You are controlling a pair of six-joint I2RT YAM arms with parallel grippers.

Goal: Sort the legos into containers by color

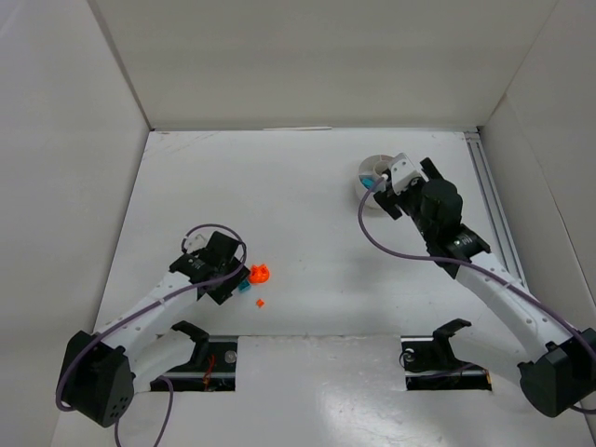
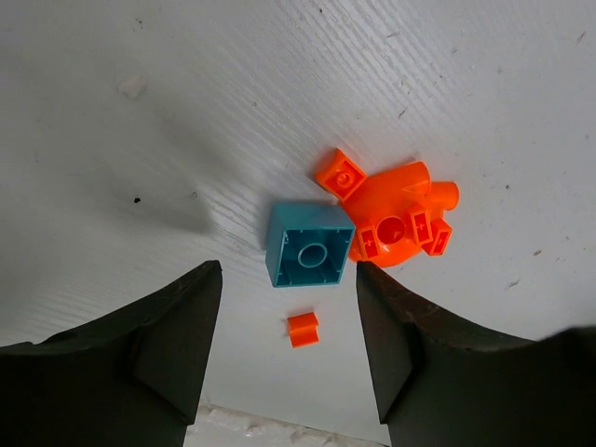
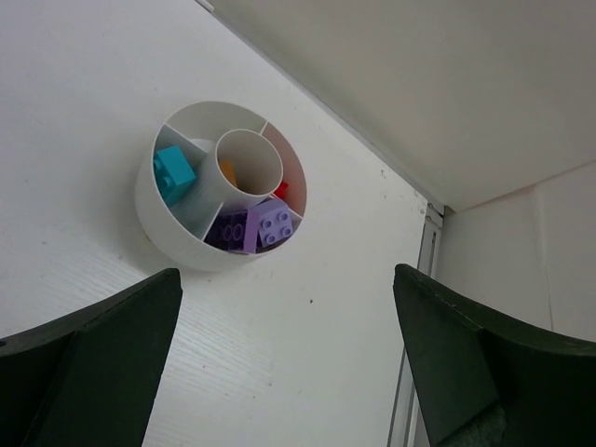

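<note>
Now both jaws gape; loose: one teal brick [image 2: 310,247], three orange pieces [image 2: 405,219]; one dish [image 3: 164,226].

This looks like a robotics lab test cell. A white table [image 1: 307,186] is closed in by plain white panels [image 1: 317,56] at its left, far and right edges. The left arm [image 1: 149,312] and right arm [image 1: 507,293] are bolted at its near edge, and a metal rail [image 1: 489,196] runs along its right edge.
</note>
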